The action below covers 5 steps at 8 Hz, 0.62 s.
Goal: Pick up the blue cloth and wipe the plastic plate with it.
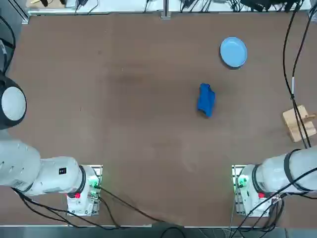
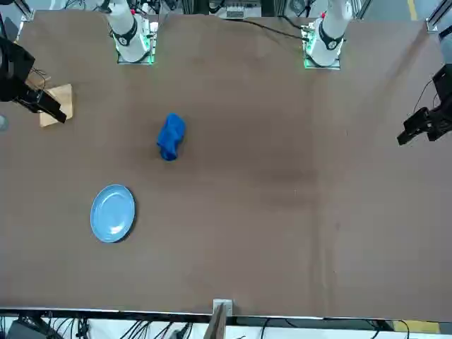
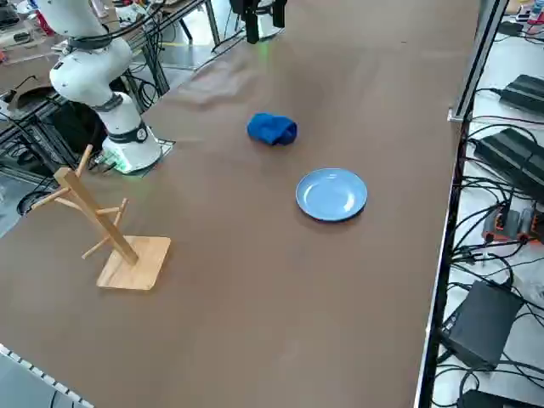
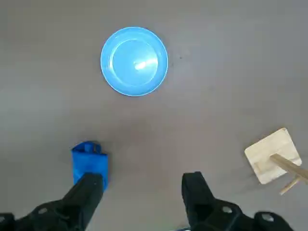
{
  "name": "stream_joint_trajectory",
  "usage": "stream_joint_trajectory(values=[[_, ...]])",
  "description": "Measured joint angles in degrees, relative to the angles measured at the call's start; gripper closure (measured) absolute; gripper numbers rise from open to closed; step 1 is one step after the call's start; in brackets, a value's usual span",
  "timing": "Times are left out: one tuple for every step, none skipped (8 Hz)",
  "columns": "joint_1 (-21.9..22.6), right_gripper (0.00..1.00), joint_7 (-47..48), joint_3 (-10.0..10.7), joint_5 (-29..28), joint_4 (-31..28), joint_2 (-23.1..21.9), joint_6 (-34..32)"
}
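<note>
Right, my right gripper (image 4: 143, 192) hangs high over the table (image 1: 124, 124), fingers spread wide, empty.

From my overhead view, left to right: the blue cloth (image 1: 206, 100) lies bunched mid-table, the plastic plate (image 1: 233, 52) sits apart farther out, the wooden rack (image 1: 299, 124) stands by the edge.

Deep royal-blue on the small crumpled fabric cloth (image 1: 205, 99), one even shade (darker in the folds). Pale sky-blue on the round plastic plate with raised rim (image 1: 233, 51), plain and unpatterned, with a white glint of reflected light near its middle in the wrist view. Matte black on the two fingers of the right gripper (image 4: 144, 192). Flat, dull brown across the wide table top (image 1: 124, 114), without pattern. Light honey-tan on the small wooden peg stand (image 3: 109, 225). White on the arm casings, with green lights at the bases.
</note>
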<state>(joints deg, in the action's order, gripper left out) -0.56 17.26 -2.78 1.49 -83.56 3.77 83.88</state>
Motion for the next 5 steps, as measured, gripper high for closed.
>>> stream_joint_trajectory(values=[[0.02,0.0,0.0,0.0,0.0,0.0,0.0,0.0],[0.13,0.0,0.01,-0.02,0.0,0.01,0.0,0.0],[0.3,0.0,0.02,-0.09,-0.17,0.01,0.02,0.41],[0.38,0.0,0.02,-0.12,-0.28,-0.17,0.26,1.53],[0.41,0.0,0.02,-0.12,-0.24,-0.79,1.03,2.64]])
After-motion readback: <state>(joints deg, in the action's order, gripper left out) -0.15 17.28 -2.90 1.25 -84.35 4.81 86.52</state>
